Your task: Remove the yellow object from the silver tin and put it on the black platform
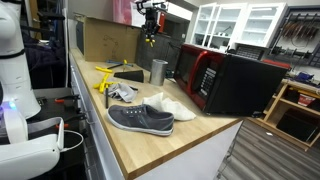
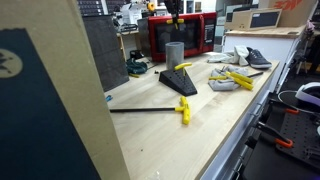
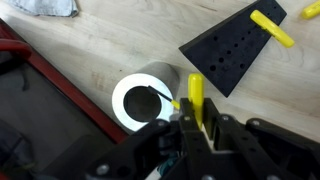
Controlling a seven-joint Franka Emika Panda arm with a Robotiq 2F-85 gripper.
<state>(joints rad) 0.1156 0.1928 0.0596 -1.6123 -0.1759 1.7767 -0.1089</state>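
1. Extraction appears complete. The pincer (image 3: pixel 196 120) is clenched on the yellow object (image 3: pixel 195 92), raised above the counter (image 3: pixel 100 40) and clear of the silver tin (image 3: pixel 122 98).
2. Remaining: carry the object to the black platform (image 3: pixel 225 60), at 1 o'clock from the tin in the wrist view, and release it.
3. Clearance: a yellow peg (image 3: pixel 272 28) occupies the platform's far edge. The nearer surface looks free, and the tin stands just beside it.

Silver tin (image 3: pixel 158 74): smooth, shiny grey metal. Black platform (image 3: pixel 225 55): matt, perforated. Yellow object (image 3: pixel 195 95): glossy plastic. Table (image 3: pixel 110 45): smooth light wood. Shoe (image 1: pixel 140 119): grey cloth.
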